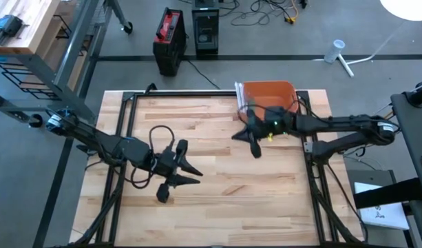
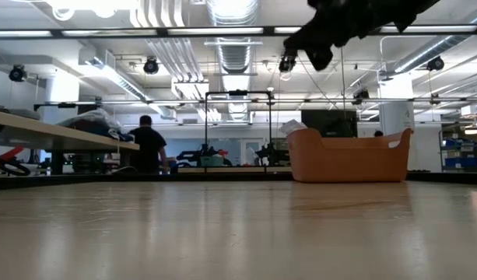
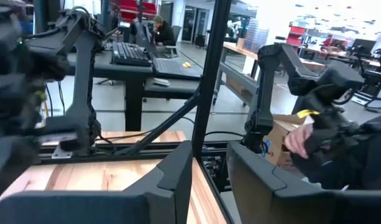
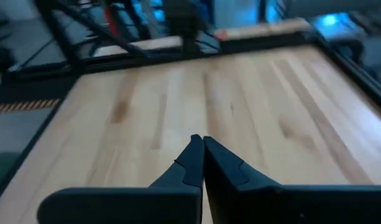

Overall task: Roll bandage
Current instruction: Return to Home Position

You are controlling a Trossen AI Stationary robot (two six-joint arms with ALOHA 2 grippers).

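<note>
Right hand (image 1: 237, 135) closed beside orange bin (image 1: 271, 90), clear bag (image 1: 241, 98) inside

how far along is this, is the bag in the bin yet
Nearly done. Done: what looks like the clear bag sits at the edge of the orange bin. In hand: nothing; the right gripper is shut and empty over the bare table beside the bin, and the left gripper is open and empty. Left: probably just parking both arms.
</note>
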